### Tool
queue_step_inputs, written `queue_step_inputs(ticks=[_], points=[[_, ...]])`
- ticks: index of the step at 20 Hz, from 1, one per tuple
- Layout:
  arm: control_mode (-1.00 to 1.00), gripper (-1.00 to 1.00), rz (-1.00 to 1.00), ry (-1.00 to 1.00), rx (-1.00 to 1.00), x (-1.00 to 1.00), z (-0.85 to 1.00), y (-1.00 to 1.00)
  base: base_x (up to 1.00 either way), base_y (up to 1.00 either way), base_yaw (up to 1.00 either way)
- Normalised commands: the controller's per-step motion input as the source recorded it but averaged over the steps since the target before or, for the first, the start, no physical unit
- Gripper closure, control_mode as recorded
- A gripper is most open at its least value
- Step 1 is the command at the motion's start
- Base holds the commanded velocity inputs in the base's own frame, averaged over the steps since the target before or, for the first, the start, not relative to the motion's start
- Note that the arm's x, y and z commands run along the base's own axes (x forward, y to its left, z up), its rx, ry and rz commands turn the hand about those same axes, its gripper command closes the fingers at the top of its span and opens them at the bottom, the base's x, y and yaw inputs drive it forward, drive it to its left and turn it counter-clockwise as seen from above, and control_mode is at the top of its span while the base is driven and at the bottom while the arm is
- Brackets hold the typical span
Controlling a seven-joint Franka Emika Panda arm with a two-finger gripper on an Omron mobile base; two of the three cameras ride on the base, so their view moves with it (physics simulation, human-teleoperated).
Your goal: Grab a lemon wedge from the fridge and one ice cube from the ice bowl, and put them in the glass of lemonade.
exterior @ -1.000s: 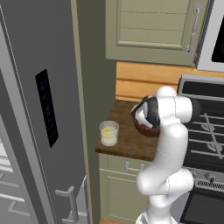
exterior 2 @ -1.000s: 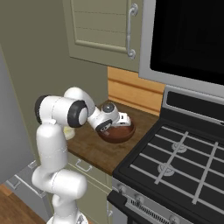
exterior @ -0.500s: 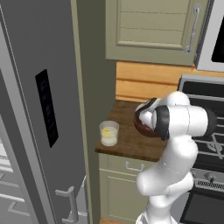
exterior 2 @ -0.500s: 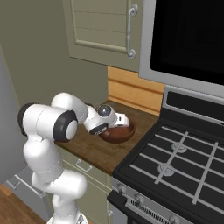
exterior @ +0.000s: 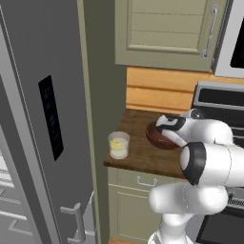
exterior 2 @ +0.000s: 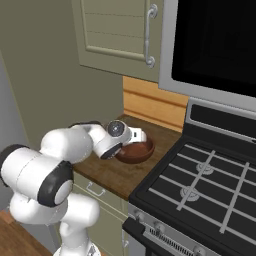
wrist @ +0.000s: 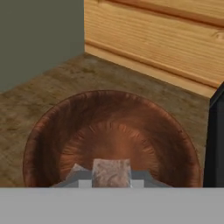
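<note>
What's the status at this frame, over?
Pincer low over the brown bowl, closed on a pale cube. Glass of lemonade waits to the left, yellow piece inside. Counter path clear.

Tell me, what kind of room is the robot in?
It looks like a kitchen. There is a tall grey fridge, a black stove with burner grates, and a wooden counter with a glass of lemonade and a brown bowl on it.

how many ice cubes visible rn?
2: an ice cube between the hand's fingertips, over the brown bowl, and another partly showing in the bowl behind the left finger. The bowl's near floor is hidden, so more may sit there.
</note>
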Motion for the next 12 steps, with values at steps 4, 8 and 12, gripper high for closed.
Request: queue_step_inputs(ticks=[4, 8, 12], points=[[-1.0, 1.0, 0.07, 0.02, 0.01, -0.13, 0.86, 0.04, 0.0, 0.0, 0.0], [-1.0, 1.0, 0.06, 0.08, 0.0, -0.22, 0.57, 0.23, 0.0, 0.0, 0.0], [-1.0, 1.0, 0.08, 0.03, 0.0, -0.32, 0.07, 0.33, 0.0, 0.0, 0.0]])
